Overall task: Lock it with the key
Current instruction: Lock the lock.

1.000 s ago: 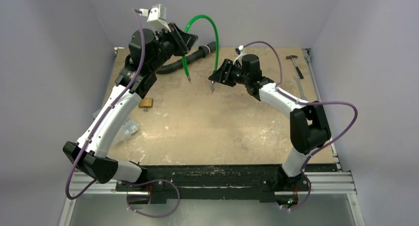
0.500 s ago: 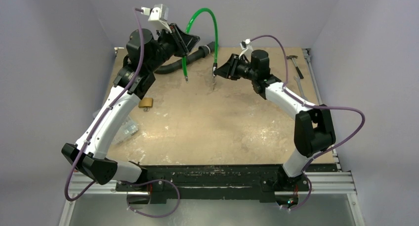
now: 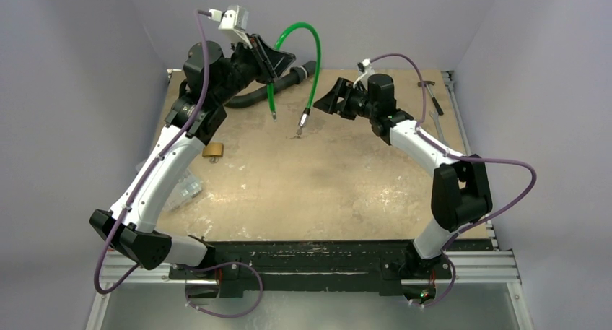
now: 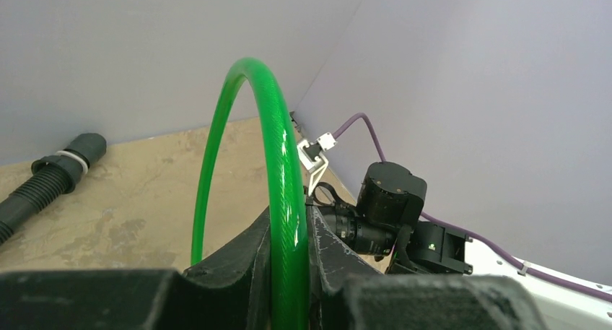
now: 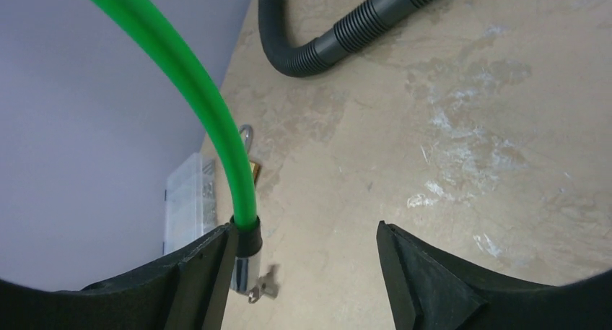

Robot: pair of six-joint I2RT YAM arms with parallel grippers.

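Left wrist: we pinch the green cable (image 4: 245,66) aloft in our left gripper (image 4: 289,258), likely offering its key (image 5: 263,292) to the spread right gripper (image 5: 303,232).

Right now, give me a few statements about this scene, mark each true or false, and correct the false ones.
1. The left gripper is clamped on the green cable. True.
2. The right gripper is shut on the cable's end. False: its jaws stand open.
3. The padlock hangs from the green cable. False: it lies on the table beside the left arm.
4. A black corrugated hose lies at the back of the table. True.
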